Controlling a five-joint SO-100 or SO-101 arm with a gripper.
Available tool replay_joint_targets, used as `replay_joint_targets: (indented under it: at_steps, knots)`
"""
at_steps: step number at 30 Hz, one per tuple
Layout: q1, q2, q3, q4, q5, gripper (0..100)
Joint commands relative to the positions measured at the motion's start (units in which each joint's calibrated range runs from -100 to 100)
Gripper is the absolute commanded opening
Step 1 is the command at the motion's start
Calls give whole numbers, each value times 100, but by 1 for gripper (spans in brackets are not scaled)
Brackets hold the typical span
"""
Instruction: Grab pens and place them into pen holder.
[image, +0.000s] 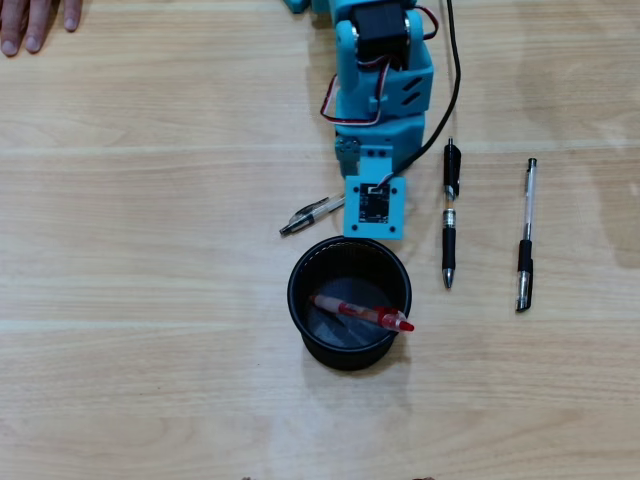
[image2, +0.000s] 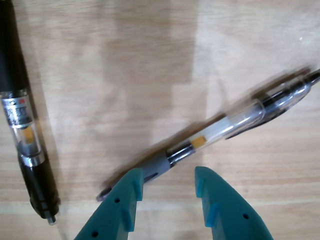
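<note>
So the teal two-finger claw (image2: 167, 192) is parted and empty, straddling the grey grip of a clear-barrelled pen (image2: 220, 131) lying just beside the round black plastic pen holder (image: 300, 310). It looks mid-pickup; next it needs to drop and close. Only the overhead view shows the holder, with a red pen (image: 362, 313) inside, while the arm hides the claw there.

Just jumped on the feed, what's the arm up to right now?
It's collecting pens into the black pen holder, where a red pen already sits. The gripper is open above a grey-grip clear pen beside the holder, not yet gripping. Two black pens lie on the table.
</note>
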Motion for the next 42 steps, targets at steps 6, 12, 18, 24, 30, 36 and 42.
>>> replay_joint_targets:
  at_steps: [6,12,18,24,30,36,42]
  knots:
    - [144,-6,118,76,-274,13]
    - [201,3,843,-1,-860,13]
    - [201,3,852,-1,-1048,12]
    - [193,3,535,76,-1074,12]
    - [201,28,10,76,-1168,12]
    - [201,383,-271,59,-1356,12]
    - [209,865,-316,-10,-1382,12]
